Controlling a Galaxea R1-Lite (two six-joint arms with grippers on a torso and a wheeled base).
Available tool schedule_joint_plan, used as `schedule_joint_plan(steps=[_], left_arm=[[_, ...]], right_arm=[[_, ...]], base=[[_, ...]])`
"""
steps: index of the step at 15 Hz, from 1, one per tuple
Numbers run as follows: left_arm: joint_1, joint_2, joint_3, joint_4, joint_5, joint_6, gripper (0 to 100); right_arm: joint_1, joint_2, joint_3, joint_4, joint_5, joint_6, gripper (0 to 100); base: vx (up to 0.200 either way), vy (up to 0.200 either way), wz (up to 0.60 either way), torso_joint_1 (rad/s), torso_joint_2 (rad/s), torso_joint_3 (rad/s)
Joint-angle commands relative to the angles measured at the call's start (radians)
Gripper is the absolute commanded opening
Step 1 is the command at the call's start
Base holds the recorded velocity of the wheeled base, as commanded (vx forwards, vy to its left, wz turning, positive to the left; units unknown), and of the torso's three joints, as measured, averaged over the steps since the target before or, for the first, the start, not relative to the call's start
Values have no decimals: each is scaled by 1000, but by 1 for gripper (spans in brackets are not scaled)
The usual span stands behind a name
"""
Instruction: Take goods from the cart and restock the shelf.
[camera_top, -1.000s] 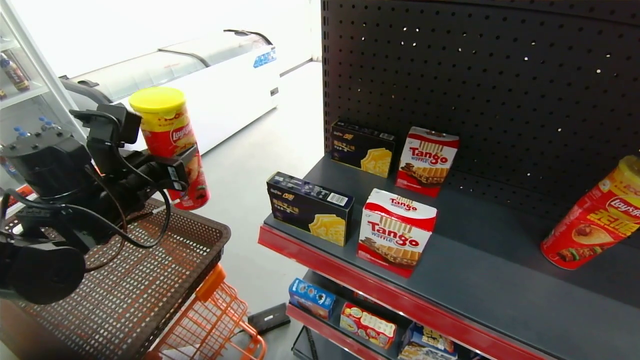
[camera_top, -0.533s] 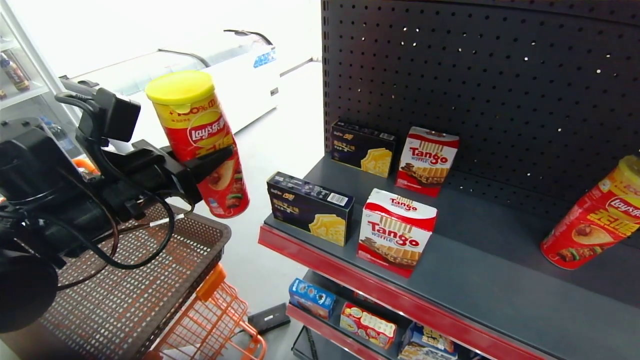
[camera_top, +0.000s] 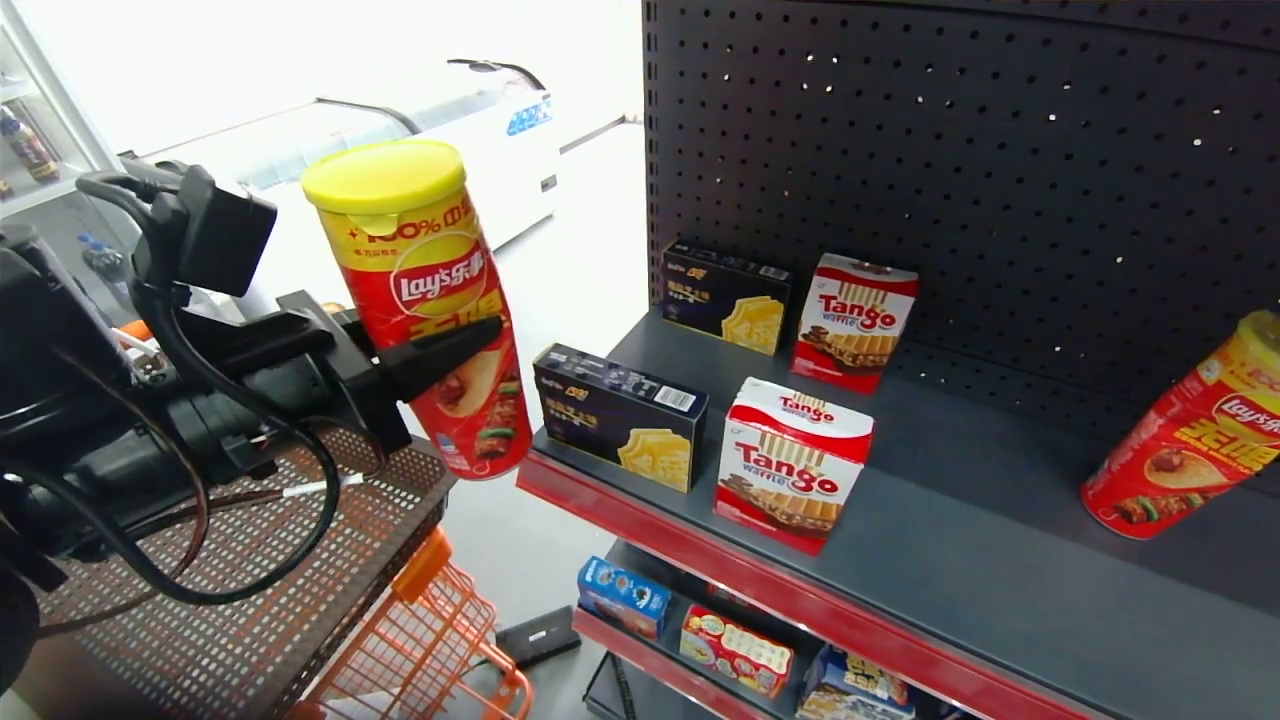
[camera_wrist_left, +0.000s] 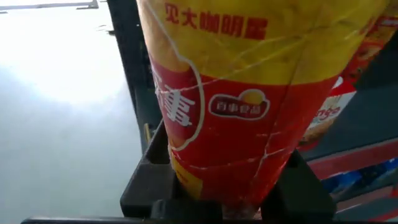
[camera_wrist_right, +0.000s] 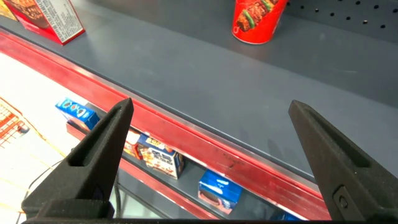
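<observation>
My left gripper (camera_top: 425, 345) is shut on a red chip canister (camera_top: 430, 300) with a yellow lid, held upright in the air between the cart basket (camera_top: 300, 560) and the left end of the shelf (camera_top: 950, 560). In the left wrist view the canister (camera_wrist_left: 242, 112) stands between the jaws, with the shelf edge behind it. My right gripper (camera_wrist_right: 211, 155) is open and hovers over the shelf's red front edge (camera_wrist_right: 205, 146). A second chip canister (camera_top: 1190, 435) stands in front of the pegboard at the shelf's right; its base (camera_wrist_right: 255, 18) lies beyond my right gripper.
On the shelf stand two dark biscuit boxes (camera_top: 620, 415) (camera_top: 725, 295) and two red-and-white wafer boxes (camera_top: 795, 460) (camera_top: 853, 320). The shelf's middle right is bare. A lower shelf (camera_top: 720, 640) holds small packets. A white chest freezer (camera_top: 420, 150) stands behind, across open floor.
My left arm has carried the canister up and to the right, from over the cart toward the shelf's left end. The goods on the shelf have not moved.
</observation>
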Motion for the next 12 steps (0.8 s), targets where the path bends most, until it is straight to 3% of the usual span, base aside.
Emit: schedule_joint_plan(steps=[1,4,6,9,12], left_arm=[[-67,-13,4,-2,3,0,0],[-114,-15,26,-2,-3,-2,0],[-177,-44,26,23,3,-40,0],[-185,-72,24,79,-3,-40,0],[-254,-111,50,101,-3,-43,0]], right_arm=[[0,1,0,0,0,0,100],[0,1,0,0,0,0,100],[0,1,0,0,0,0,100],[0,1,0,0,0,0,100],[0,1,0,0,0,0,100]], base=[[0,0,0,0,0,0],[0,0,0,0,0,0],[0,0,0,0,0,0],[0,0,0,0,0,0],[0,0,0,0,0,0]])
